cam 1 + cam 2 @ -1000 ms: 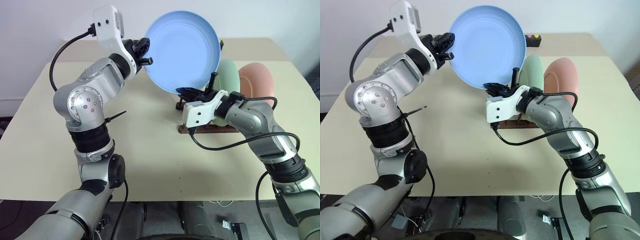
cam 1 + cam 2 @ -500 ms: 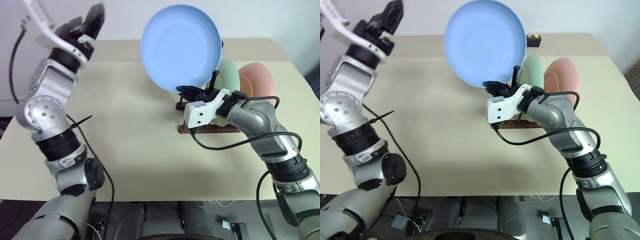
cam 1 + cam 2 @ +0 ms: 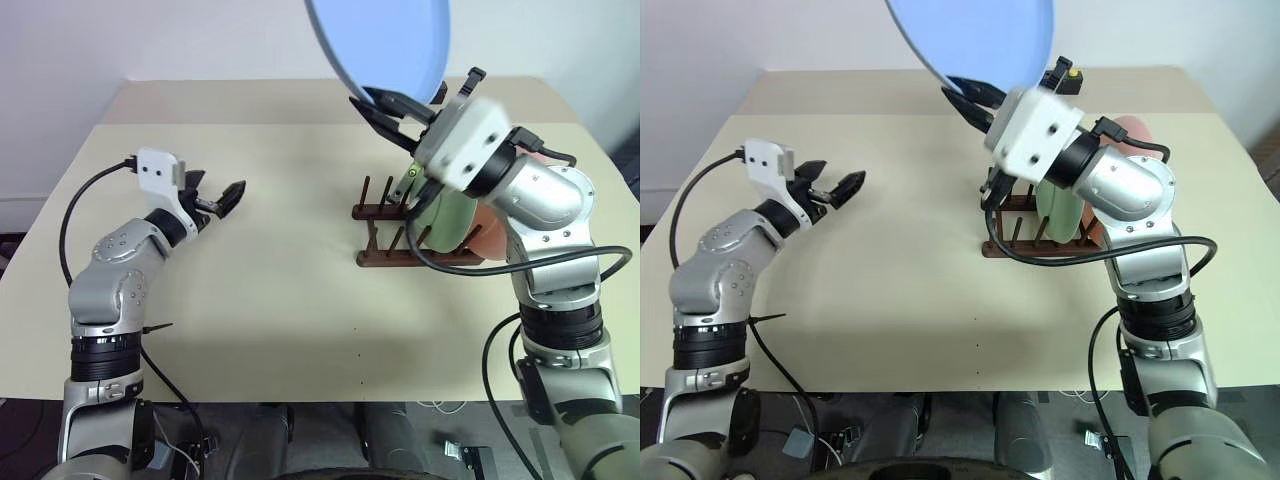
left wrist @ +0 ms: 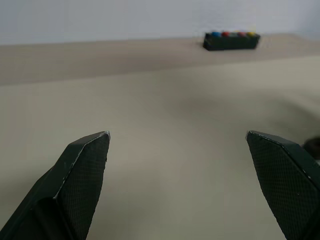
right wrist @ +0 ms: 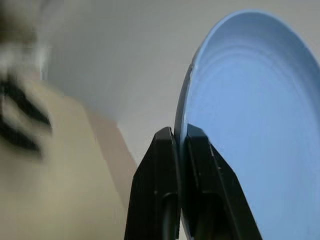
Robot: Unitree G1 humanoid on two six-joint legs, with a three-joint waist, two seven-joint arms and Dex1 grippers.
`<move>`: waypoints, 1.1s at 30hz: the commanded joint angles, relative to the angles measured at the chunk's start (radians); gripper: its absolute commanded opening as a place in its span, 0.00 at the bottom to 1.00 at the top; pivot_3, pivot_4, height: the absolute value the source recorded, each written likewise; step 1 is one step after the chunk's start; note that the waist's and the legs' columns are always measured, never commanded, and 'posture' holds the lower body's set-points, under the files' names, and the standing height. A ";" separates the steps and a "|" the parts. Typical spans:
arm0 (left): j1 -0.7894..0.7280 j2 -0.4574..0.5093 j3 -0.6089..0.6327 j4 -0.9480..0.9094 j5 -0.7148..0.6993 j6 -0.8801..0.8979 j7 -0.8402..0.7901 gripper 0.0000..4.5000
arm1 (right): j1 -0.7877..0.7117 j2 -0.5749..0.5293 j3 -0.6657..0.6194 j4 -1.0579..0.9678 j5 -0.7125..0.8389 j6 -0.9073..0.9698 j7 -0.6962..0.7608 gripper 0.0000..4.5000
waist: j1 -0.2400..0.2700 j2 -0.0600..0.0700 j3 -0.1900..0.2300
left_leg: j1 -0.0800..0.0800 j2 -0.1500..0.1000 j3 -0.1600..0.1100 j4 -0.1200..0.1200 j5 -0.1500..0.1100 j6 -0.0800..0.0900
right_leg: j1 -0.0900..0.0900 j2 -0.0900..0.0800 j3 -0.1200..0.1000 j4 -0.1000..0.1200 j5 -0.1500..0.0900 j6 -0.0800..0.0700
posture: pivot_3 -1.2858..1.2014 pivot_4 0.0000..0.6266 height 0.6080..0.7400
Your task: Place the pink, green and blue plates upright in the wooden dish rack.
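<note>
The right claw [image 3: 395, 108] is clamped on the lower rim of the blue plate [image 3: 385, 45], which it holds high in the upper middle of the frame, above the wooden dish rack [image 3: 400, 232] and partly cut off by the frame's top edge; in the right wrist view the two black fingers [image 5: 160, 190] pinch the plate's edge between them. The left claw [image 3: 222, 200] hangs at the left of the frame over bare surface [image 3: 280, 300], its jaws spread wide and holding nothing, well apart from the rack. Below the right arm, the green plate [image 3: 448, 215] stands upright between the pegs of the rack at centre right, and the pink plate [image 3: 490, 235] stands just behind it toward the right edge, largely hidden by the arm. So two of the three plates look already placed, and the third is in the air, not yet in a slot. Empty pegs show at the rack's left end, beside the green plate, so what seems left is to bring the blue plate down on edge between those pegs and let go. A small black button box [image 4: 231, 40] sits at the far edge of the surface, taking no part.
</note>
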 commanded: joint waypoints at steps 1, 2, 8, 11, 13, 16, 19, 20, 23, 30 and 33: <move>0.041 0.005 -0.054 -0.073 0.018 -0.108 -0.095 0.99 | -0.010 0.054 -0.091 -0.111 0.293 0.233 -0.063 0.00 | 0.000 0.000 0.000 | 0.000 0.000 0.000 0.000 0.000 0.000 | 0.000 0.000 0.000 0.000 0.000 0.000 | 0.52 0.24 1.00; 0.053 0.006 -0.071 -0.077 0.029 -0.135 -0.114 0.99 | -0.003 0.064 -0.106 -0.121 0.354 0.295 -0.084 0.00 | 0.001 0.000 0.000 | 0.000 0.000 0.000 0.000 0.000 0.000 | 0.000 0.000 0.000 0.000 0.000 0.000 | 0.52 0.24 1.00; 0.108 0.042 -0.190 -0.131 0.092 -0.210 -0.216 0.99 | 0.063 0.113 -0.204 -0.166 0.664 0.528 -0.253 0.00 | 0.004 0.001 0.000 | 0.000 0.000 0.000 0.000 0.000 0.000 | 0.000 0.000 0.000 0.001 0.000 -0.001 | 0.52 0.24 1.00; 0.109 0.027 -0.198 -0.143 0.092 -0.205 -0.208 0.99 | 0.094 0.138 -0.241 -0.186 0.788 0.574 -0.348 0.00 | 0.003 0.001 0.000 | 0.000 0.000 0.000 0.000 0.000 0.000 | 0.000 0.000 0.000 0.001 0.000 -0.001 | 0.52 0.24 1.00; 0.111 0.020 -0.204 -0.142 0.099 -0.204 -0.205 0.99 | 0.111 0.148 -0.256 -0.193 0.852 0.592 -0.410 0.00 | 0.002 0.001 0.000 | 0.000 0.000 0.000 0.000 0.000 0.000 | -0.001 0.000 0.000 0.002 0.000 -0.001 | 0.52 0.24 1.00; 0.113 0.014 -0.208 -0.144 0.103 -0.202 -0.207 0.99 | 0.133 0.142 -0.258 -0.204 0.906 0.597 -0.458 0.00 | 0.000 0.001 0.000 | 0.000 0.000 0.000 0.000 0.000 0.000 | -0.001 0.000 0.000 0.003 0.000 -0.001 | 0.52 0.24 1.00; 0.114 0.013 -0.211 -0.152 0.102 -0.202 -0.218 0.99 | 0.164 0.143 -0.261 -0.207 0.946 0.592 -0.510 0.00 | 0.000 0.001 0.000 | 0.000 0.000 0.000 0.000 0.000 0.000 | -0.001 0.001 0.000 0.003 0.000 -0.001 | 0.52 0.24 1.00; 0.114 0.013 -0.210 -0.153 0.102 -0.203 -0.221 0.99 | 0.170 0.143 -0.261 -0.206 0.957 0.589 -0.525 0.00 | 0.000 0.001 0.000 | 0.000 0.000 0.000 0.000 0.000 0.000 | -0.001 0.001 0.000 0.003 0.000 -0.001 | 0.52 0.24 1.00; 0.115 0.011 -0.207 -0.165 0.093 -0.212 -0.235 0.99 | 0.204 0.150 -0.250 -0.207 0.972 0.577 -0.562 0.00 | 0.000 0.001 0.000 | 0.000 0.000 0.000 0.000 0.000 0.000 | -0.001 0.001 0.000 0.003 0.000 -0.001 | 0.52 0.24 1.00; 0.121 -0.001 -0.215 -0.201 0.088 -0.216 -0.255 0.99 | 0.248 0.152 -0.242 -0.187 0.970 0.551 -0.590 0.00 | 0.000 0.001 0.000 | 0.000 0.000 0.000 0.000 0.000 0.001 | -0.001 0.001 0.000 0.003 0.000 -0.001 | 0.52 0.24 1.00; 0.124 -0.006 -0.215 -0.216 0.082 -0.215 -0.266 0.99 | 0.262 0.149 -0.240 -0.178 0.969 0.548 -0.588 0.00 | 0.000 0.001 0.000 | 0.000 0.000 0.000 0.000 0.000 0.001 | -0.001 0.001 0.000 0.003 0.000 -0.001 | 0.52 0.24 1.00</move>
